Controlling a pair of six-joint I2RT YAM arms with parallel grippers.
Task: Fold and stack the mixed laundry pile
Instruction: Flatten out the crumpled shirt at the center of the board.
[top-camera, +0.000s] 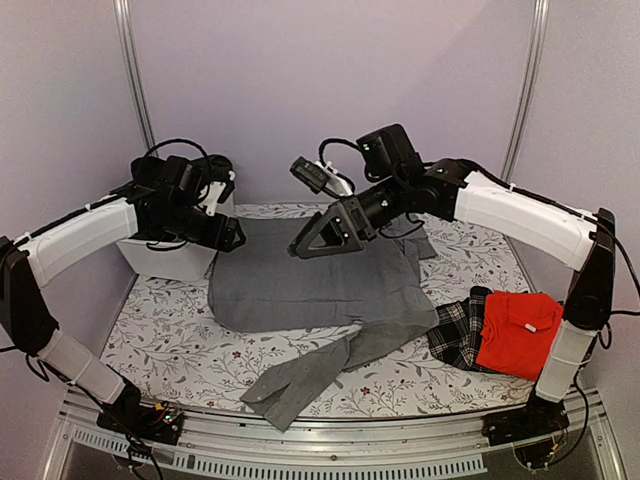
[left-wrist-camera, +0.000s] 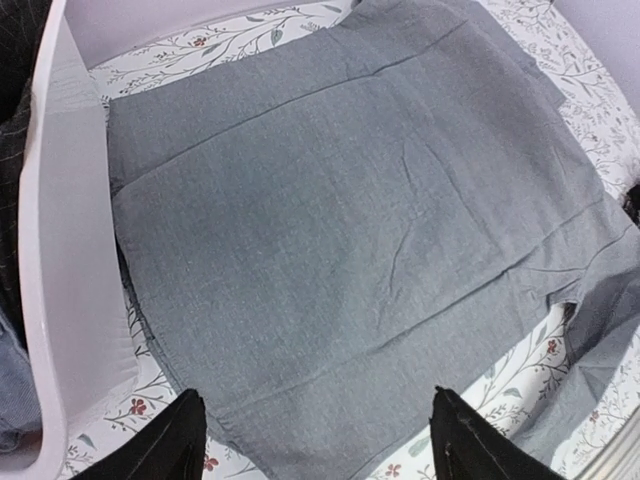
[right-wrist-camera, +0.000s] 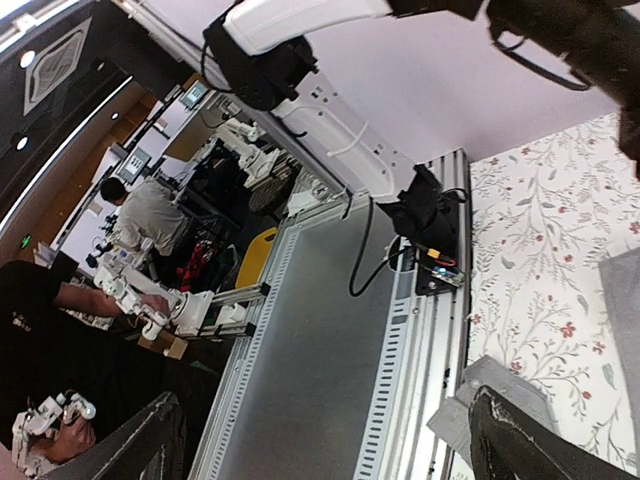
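Note:
A grey long-sleeved shirt (top-camera: 310, 285) lies spread flat on the floral table cover, one sleeve (top-camera: 305, 378) trailing toward the front edge. At the right, a red shirt (top-camera: 518, 332) lies folded on plaid cloth (top-camera: 458, 330). My left gripper (top-camera: 233, 236) hovers open over the shirt's left edge; in the left wrist view the shirt (left-wrist-camera: 350, 220) fills the frame above that gripper (left-wrist-camera: 315, 445), nothing between its fingers. My right gripper (top-camera: 306, 246) hangs open above the shirt's middle. Its wrist view faces the table's front; the gripper (right-wrist-camera: 330, 450) is empty, and the sleeve's cuff (right-wrist-camera: 490, 392) shows.
A white plastic tub (top-camera: 165, 258) stands at the back left beside the shirt. Its wall (left-wrist-camera: 70, 250) runs along the left of the left wrist view, with dark cloth (left-wrist-camera: 15, 150) and blue cloth (left-wrist-camera: 12, 400) inside. A metal rail (top-camera: 330, 435) borders the front.

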